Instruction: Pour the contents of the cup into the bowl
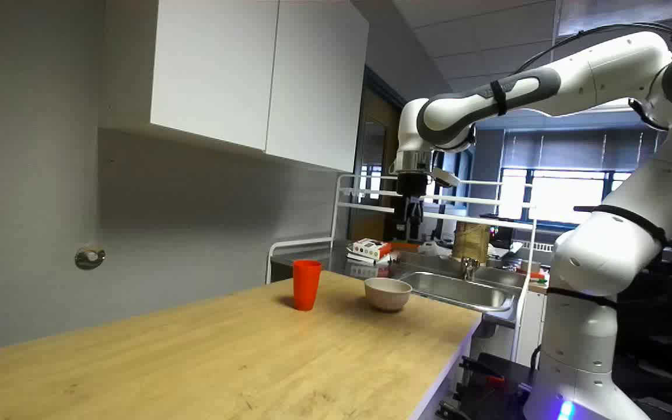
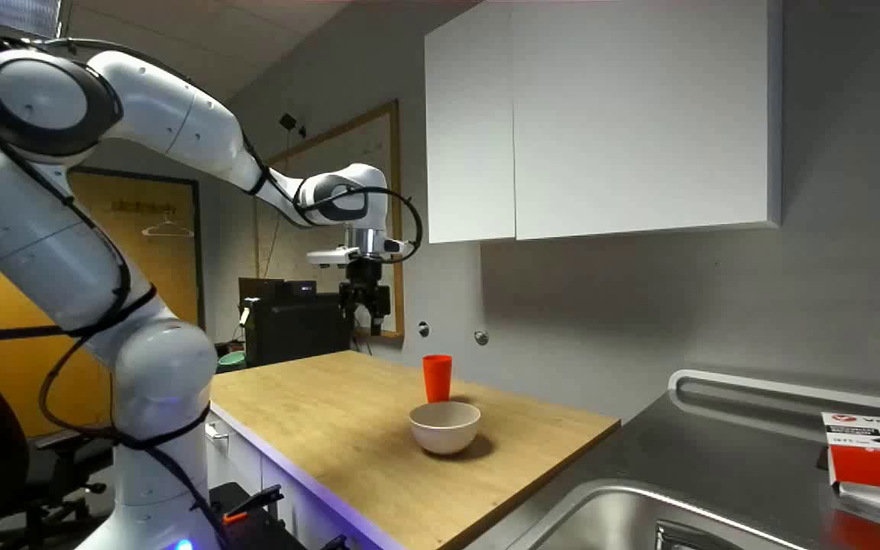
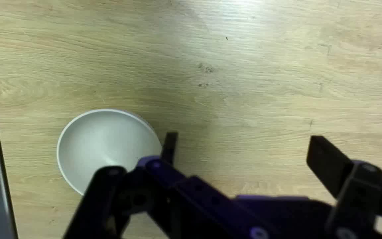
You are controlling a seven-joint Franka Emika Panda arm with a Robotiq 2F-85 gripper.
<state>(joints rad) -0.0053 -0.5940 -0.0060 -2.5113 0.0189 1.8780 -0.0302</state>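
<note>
We log the pincer (image 3: 245,156) as released, jaws spread wide, above the table (image 1: 207,356). In an exterior view we get the orange-red cup (image 1: 307,284) upright on the table, below the pincer and off to its picture-left; inside mostly hidden. In the wrist view we have the bowl (image 3: 98,142) below the pincer, toward picture-left, edge partly covered by a jaw. We mark cup and bowl near each other but apart, both lower than the pincer in both exterior views.

Smooth plastic cup (image 1: 306,286), smooth bowl (image 3: 103,142), wood-grained counter (image 1: 254,350), shiny sink (image 1: 458,290), probably steel.
</note>
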